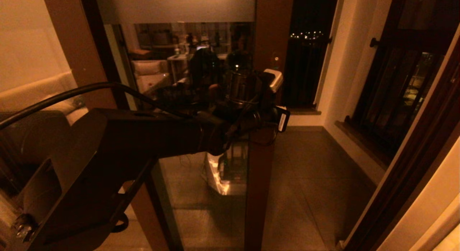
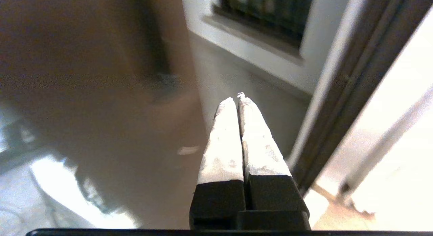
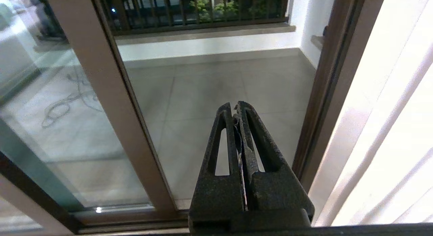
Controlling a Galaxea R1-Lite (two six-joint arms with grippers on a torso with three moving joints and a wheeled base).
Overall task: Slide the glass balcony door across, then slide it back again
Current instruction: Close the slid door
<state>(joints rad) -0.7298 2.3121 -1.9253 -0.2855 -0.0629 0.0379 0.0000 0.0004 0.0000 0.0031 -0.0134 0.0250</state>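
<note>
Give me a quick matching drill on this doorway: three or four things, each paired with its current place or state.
Things:
1. left pincer
2. right pincer
3. glass balcony door
4. barred window

Places or states:
A. partly slid open, doorway gap on its right
B. shut, beside the door's brown stile
C. on the balcony's right-hand wall
D. shut, pointing at the open doorway floor

Pairs: 1-B, 2-D, 3-A, 4-C

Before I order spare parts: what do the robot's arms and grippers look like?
The left arm is matte black with blocky links, a loose black cable and a white label. The left gripper has tapering whitish, scuffed fingers on black bases; the right gripper has rough black fingers with slots.
</note>
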